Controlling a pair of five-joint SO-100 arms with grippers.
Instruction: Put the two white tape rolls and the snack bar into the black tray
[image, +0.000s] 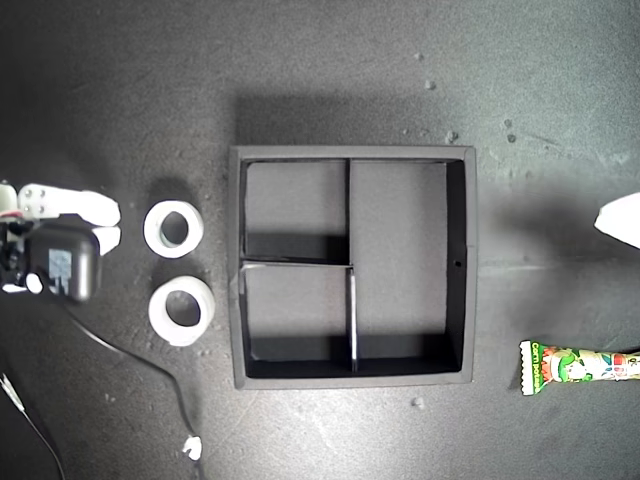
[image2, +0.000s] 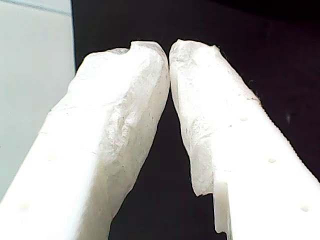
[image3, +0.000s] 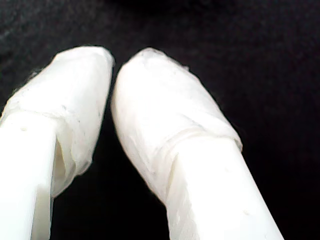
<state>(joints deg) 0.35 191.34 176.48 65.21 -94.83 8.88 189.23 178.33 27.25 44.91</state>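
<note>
In the exterior view a dark, speckled mat (image: 330, 80) covers the whole surface. The black tray (image: 470, 270) sits at its middle, its compartments holding nothing. The two white tape rolls lie just off the tray's side toward the exterior view's left, one roll (image: 173, 228) above the other roll (image: 181, 310), close but apart. The snack bar (image: 580, 365) lies at the exterior view's right edge, well apart from the tray. An arm (image: 60, 240) reaches in low from the exterior view's left edge, near the rolls. In the first wrist view, the first gripper (image2: 169, 50) has its wrapped fingertips pressed together, holding nothing. In the second wrist view, the second gripper (image3: 114, 62) shows its tips almost touching, gripping nothing.
</note>
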